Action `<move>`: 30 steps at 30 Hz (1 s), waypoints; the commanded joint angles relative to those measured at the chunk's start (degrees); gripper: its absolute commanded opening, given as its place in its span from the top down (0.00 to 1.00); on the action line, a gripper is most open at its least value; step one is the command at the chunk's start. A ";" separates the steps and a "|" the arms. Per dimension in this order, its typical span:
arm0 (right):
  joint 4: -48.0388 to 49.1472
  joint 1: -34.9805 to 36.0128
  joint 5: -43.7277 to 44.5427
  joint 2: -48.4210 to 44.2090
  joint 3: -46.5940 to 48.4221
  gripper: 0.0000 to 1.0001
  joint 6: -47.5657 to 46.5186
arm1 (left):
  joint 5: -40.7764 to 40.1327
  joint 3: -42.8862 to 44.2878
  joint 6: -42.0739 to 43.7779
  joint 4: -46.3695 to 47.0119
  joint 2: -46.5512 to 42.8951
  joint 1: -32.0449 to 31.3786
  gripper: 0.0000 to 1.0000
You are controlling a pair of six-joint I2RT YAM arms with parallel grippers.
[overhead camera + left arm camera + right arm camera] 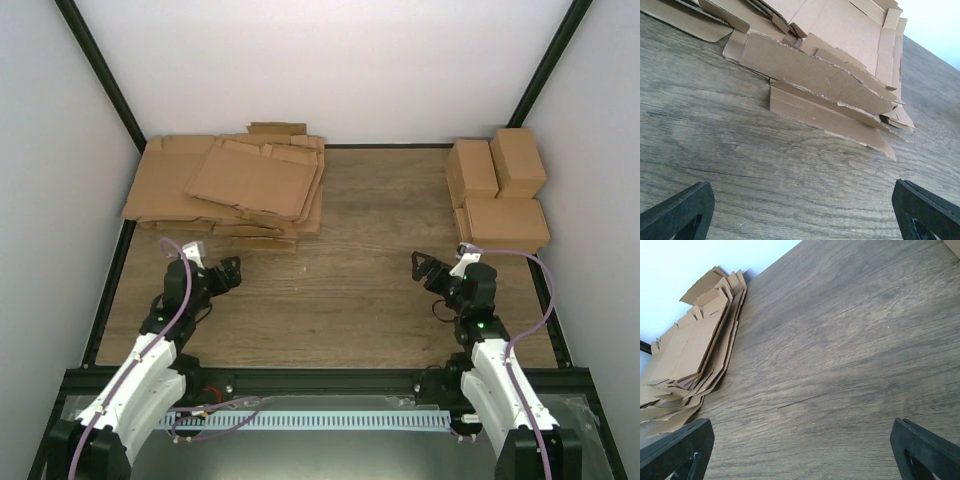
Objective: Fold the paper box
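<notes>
Both arms hang over the wooden table (340, 290); the left gripper (228, 272) and right gripper (421, 266) each have fingers spread wide, holding nothing; three paper boxes (505, 222) sit bunched in the far right corner, well apart from both; flat cardboard sheets (240, 185) lie heaped at far left.

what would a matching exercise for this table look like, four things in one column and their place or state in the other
Things:
1. flat cardboard sheets
2. folded boxes
3. left gripper
4. right gripper

Place or state:
A. grouped at the far right of the table
B. loosely stacked at the far left
C. open, just in front of the sheet stack
D. open, over bare wood on the right side

Pairs: 1-B, 2-A, 3-C, 4-D
</notes>
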 commanded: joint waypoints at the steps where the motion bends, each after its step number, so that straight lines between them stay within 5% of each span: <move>1: -0.24 0.57 0.52 -0.15 0.11 0.00 -0.17 | 0.39 0.00 1.02 1.37 0.10 -0.16 0.00; 6: 0.00 0.57 0.23 -0.06 0.02 0.00 -0.09 | 2.16 4.99 -1.10 0.34 3.95 -0.16 0.00; 20: 2.71 1.84 -1.51 4.07 0.46 0.00 -0.70 | -0.02 34.13 3.68 -7.26 40.10 -0.25 0.00; 24: 3.28 4.77 0.29 8.30 1.96 0.00 -1.59 | -2.63 45.04 9.35 -12.95 48.13 -1.49 0.18; 30: 4.03 11.59 3.90 14.58 4.57 0.00 -3.28 | -9.43 61.18 14.38 -21.43 58.87 -5.67 0.17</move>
